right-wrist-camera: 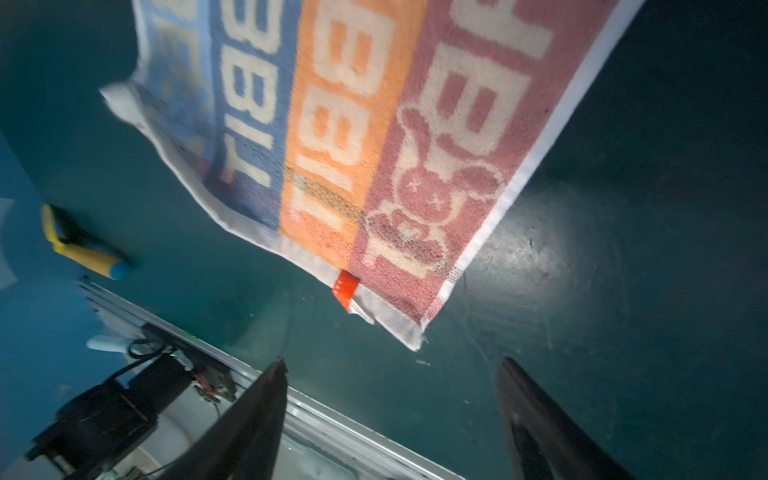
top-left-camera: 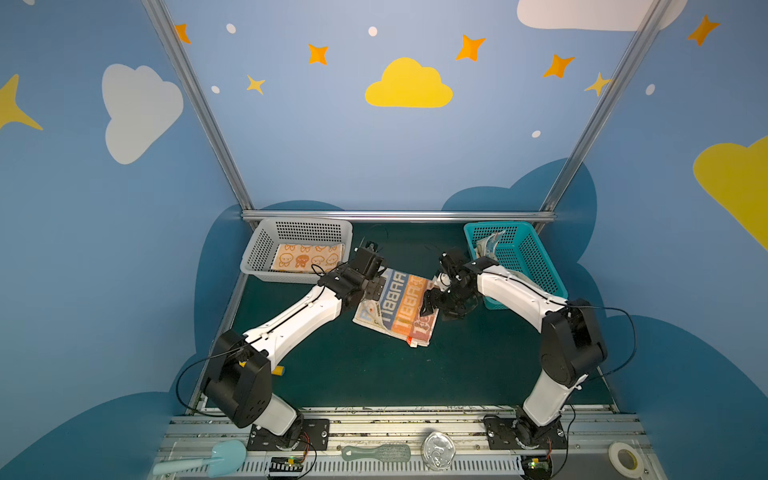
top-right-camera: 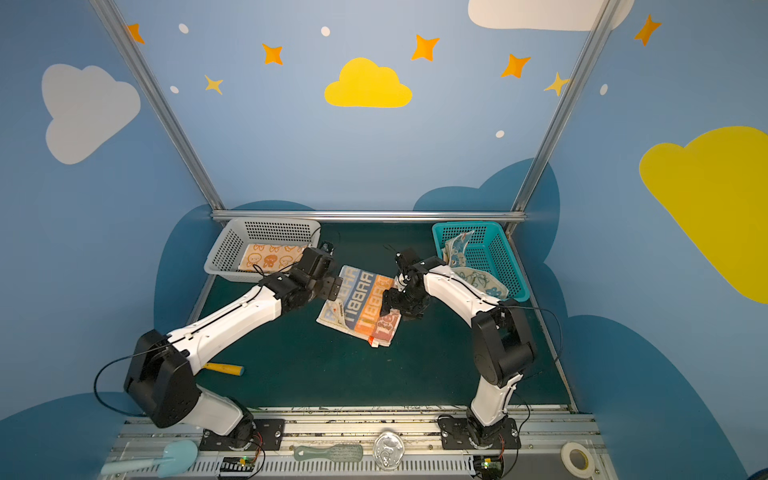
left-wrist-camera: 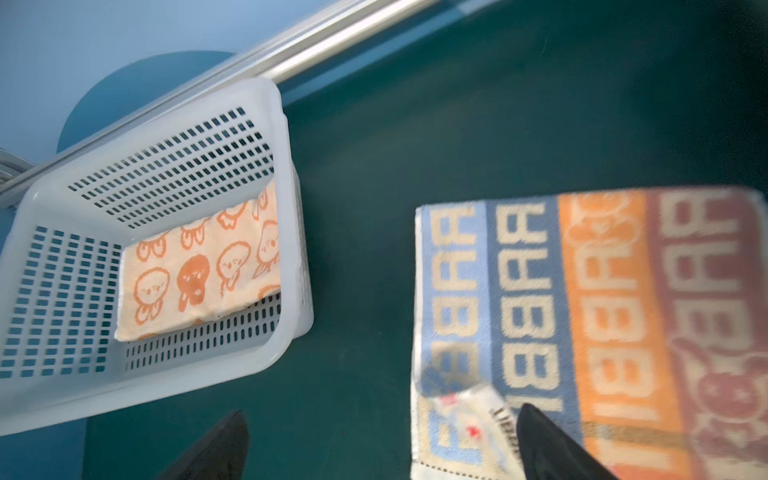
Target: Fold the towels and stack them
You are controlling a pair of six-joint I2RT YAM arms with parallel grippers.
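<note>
A folded towel with orange and blue "RABBIT" lettering [top-left-camera: 399,307] [top-right-camera: 361,309] lies on the green mat between both arms. My left gripper [top-left-camera: 374,287] [left-wrist-camera: 380,419] is open at the towel's left edge. One of its fingertips [left-wrist-camera: 536,432] is over the towel [left-wrist-camera: 582,332] near a white label. My right gripper [top-left-camera: 430,303] [right-wrist-camera: 394,365] is open above the mat, just off the towel [right-wrist-camera: 353,145] corner, with nothing between its fingers. An orange-cream bunny towel [top-left-camera: 307,258] [left-wrist-camera: 199,270] lies flat in the white basket. A blue-cream towel [top-left-camera: 488,245] [top-right-camera: 469,266] is crumpled in the teal basket.
The white basket [top-left-camera: 266,232] [left-wrist-camera: 286,166] stands at the back left and the teal basket [top-left-camera: 536,266] at the back right, against a metal rail. A yellow pen-like object [top-right-camera: 226,368] [right-wrist-camera: 83,253] lies on the mat's left. A blue scoop [top-left-camera: 212,457], brush, tin and tape roll sit along the front rail.
</note>
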